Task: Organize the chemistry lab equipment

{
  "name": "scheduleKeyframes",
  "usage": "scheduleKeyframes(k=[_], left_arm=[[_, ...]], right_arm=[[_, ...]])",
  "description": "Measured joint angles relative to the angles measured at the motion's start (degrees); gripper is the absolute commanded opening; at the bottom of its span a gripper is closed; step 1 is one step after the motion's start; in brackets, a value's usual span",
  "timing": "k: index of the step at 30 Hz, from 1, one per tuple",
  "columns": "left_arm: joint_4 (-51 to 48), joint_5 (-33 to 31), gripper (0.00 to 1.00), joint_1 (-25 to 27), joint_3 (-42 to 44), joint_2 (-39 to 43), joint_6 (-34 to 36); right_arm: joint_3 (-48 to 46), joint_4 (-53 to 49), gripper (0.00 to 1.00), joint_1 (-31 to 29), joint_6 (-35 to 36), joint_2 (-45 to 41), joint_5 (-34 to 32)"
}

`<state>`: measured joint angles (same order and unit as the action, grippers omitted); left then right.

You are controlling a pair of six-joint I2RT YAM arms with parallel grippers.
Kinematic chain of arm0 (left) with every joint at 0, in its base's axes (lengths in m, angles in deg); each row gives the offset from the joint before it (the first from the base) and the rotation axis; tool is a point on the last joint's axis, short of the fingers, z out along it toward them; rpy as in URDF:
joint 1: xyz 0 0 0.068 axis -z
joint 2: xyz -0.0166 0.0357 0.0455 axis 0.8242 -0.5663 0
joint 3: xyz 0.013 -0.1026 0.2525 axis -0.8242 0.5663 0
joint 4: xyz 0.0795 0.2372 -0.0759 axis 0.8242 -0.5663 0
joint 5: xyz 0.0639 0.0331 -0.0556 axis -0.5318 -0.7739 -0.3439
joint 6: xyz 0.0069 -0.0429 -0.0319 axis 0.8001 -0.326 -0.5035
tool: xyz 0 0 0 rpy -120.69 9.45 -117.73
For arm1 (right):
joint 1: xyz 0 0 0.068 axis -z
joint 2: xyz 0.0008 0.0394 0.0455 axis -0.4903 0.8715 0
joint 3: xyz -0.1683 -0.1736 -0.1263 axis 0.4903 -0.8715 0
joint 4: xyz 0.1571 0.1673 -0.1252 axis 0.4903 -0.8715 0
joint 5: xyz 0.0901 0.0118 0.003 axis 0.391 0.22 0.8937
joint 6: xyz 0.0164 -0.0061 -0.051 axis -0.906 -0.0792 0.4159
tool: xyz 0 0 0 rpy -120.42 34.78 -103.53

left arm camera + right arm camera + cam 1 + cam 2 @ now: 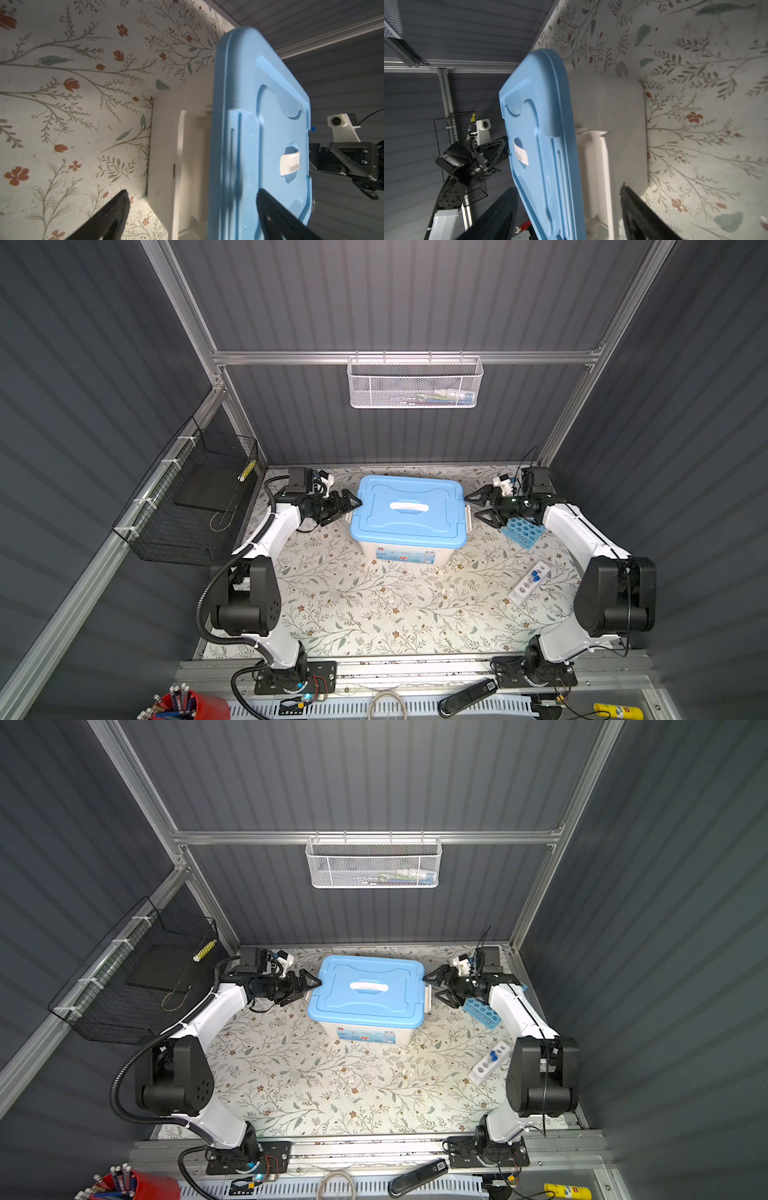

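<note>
We see left tool (354,509) and right tool (471,508), both spread apart, flanking the tub (409,531) ends on the surface (353,605).

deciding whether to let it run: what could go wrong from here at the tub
1. The left gripper and right gripper stand open at opposite ends of the blue lid; uneven closing could tilt or shove the tub.
2. The sky-blue rack lies beneath the right wrist; a swing might knock it.
3. The white tube rack with capped tubes sits near that arm's elbow.
</note>
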<state>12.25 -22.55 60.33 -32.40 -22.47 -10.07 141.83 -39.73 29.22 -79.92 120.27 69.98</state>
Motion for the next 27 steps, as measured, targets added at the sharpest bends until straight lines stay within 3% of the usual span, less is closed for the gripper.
scheduleKeyframes(k=[11,27], left_arm=[[6.9,4.2,0.95,0.0,2.2,-0.3,-2.8],[7.2,6.2,0.88,1.0,3.0,-0.3,-3.3]], right_arm=[[-3.8,5.4,0.79,0.0,-1.6,0.2,1.6],[-6.7,8.9,0.79,0.1,-1.2,3.5,4.0]])
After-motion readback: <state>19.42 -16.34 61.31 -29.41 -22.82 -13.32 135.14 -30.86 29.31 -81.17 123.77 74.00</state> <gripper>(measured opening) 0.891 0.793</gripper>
